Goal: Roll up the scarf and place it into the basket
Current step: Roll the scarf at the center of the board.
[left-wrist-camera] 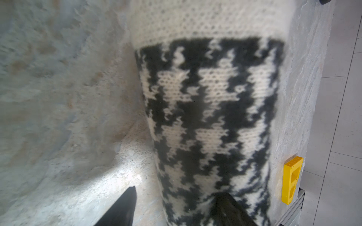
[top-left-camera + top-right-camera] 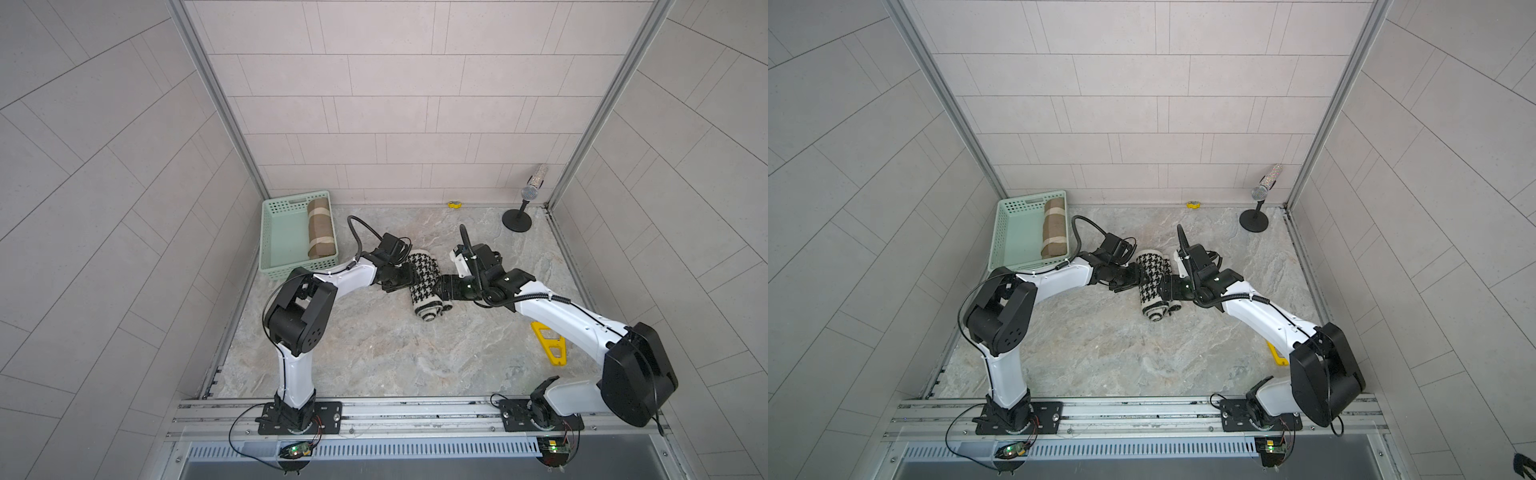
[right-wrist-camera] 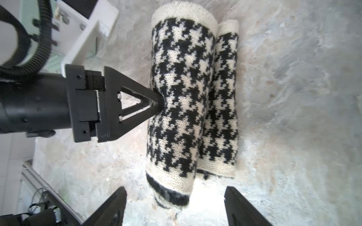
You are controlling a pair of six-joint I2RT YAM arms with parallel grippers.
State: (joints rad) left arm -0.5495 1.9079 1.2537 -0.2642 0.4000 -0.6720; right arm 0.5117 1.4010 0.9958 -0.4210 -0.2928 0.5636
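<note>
Scarf (image 2: 424, 282) lies rolled on the worktop (image 2: 374, 353) between my arms. Right gripper (image 3: 174, 188) stands wide, holding nothing. Left gripper (image 3: 156, 103) dents its side, probably to stop it unrolling; I cannot tell if it grips. Basket (image 2: 266, 232) waits far left.

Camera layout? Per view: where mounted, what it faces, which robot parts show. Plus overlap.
Top views: overhead by the base rail, looking down on the table; both show left arm, right arm, basket, scarf.
Left wrist: on the left arm, close over the scarf; left gripper only.
Right wrist: on the right arm, looking along the scarf; right gripper open, left gripper pressing into it.
Shared: scarf in all; yellow piece in top and left wrist.
</note>
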